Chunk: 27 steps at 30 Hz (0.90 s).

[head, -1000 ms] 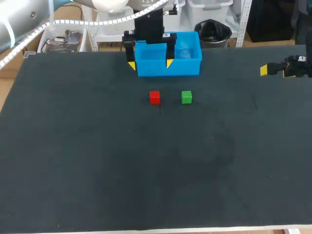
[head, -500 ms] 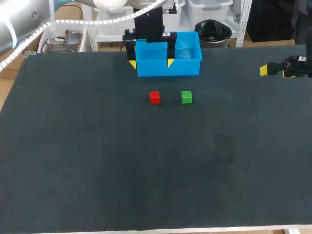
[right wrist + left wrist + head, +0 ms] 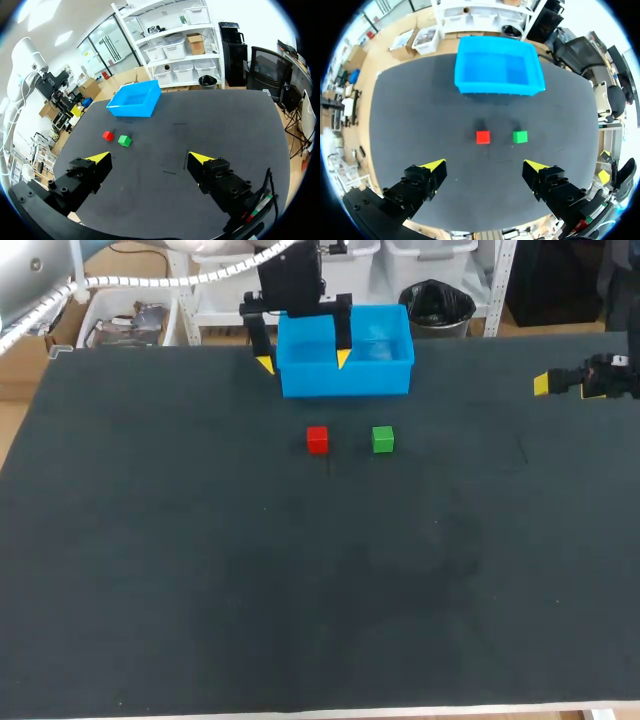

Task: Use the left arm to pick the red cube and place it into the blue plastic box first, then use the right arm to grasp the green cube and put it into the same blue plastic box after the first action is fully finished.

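**Head view.**
- Left gripper (image 3: 304, 361): held high over the near wall of the blue plastic box (image 3: 350, 378), fingers spread wide, nothing carried. The stance is judged to be an approach, with the first pick not yet made.
- Red cube (image 3: 317, 440): lying on the table (image 3: 200, 590), below and nearer than the left gripper. The green cube (image 3: 382, 439) is set just beside it, apart.
- Right gripper (image 3: 545, 384): kept well off to the side of both cubes, presumably parked until its turn comes.

**Left wrist view.**
- Left gripper (image 3: 485, 167): yellow tips wide apart and empty.
- Red cube (image 3: 482, 136): seen ahead of the gripper, roughly centred between the fingers.
- Green cube (image 3: 520, 136): ahead, toward one finger.
- Blue plastic box (image 3: 497, 89): farther ahead, nothing seen inside.

**Right wrist view.**
- Right gripper (image 3: 150, 159): wide open, empty.
- Red cube (image 3: 107, 135) and green cube (image 3: 124, 141): well ahead, off to one side.
- Blue plastic box (image 3: 132, 110): beyond the cubes.

**Surface.** Dark, matte and flat, judged to let the cubes sit squarely.
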Each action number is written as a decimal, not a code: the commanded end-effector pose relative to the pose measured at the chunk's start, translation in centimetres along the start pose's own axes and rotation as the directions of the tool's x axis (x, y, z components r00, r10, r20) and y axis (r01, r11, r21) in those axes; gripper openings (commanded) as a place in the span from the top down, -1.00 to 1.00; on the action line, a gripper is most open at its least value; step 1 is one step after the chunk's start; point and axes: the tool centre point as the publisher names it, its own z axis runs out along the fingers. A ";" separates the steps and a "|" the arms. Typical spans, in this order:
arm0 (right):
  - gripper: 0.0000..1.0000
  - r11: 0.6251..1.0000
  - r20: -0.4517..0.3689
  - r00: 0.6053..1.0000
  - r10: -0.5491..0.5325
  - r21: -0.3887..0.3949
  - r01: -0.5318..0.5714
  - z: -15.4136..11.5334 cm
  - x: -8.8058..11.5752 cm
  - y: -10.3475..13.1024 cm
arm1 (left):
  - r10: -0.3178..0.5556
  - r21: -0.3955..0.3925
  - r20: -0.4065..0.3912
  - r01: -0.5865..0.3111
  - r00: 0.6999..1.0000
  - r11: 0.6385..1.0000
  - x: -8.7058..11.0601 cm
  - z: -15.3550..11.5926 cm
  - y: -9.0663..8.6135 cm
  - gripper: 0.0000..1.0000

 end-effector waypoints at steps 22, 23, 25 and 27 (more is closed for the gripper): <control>-1.00 1.000 0.000 1.000 0.000 0.000 0.000 0.0 0.0 0.0 | 0.000 0.006 0.003 0.000 1.000 1.000 0.1 0.0 0.1 -1.00; -1.00 1.000 0.000 1.000 0.000 0.000 0.000 0.0 0.0 0.0 | 0.000 0.006 0.003 0.000 1.000 1.000 0.1 0.0 0.1 -1.00; -1.00 1.000 0.000 1.000 0.000 0.000 0.000 0.0 0.0 0.0 | -0.005 0.001 -0.005 0.005 1.000 1.000 0.2 0.4 0.2 -1.00; -1.00 1.000 0.000 1.000 0.000 0.000 0.000 0.0 0.0 0.0 | -0.002 -0.003 -0.017 0.002 1.000 1.000 0.3 1.2 0.2 -1.00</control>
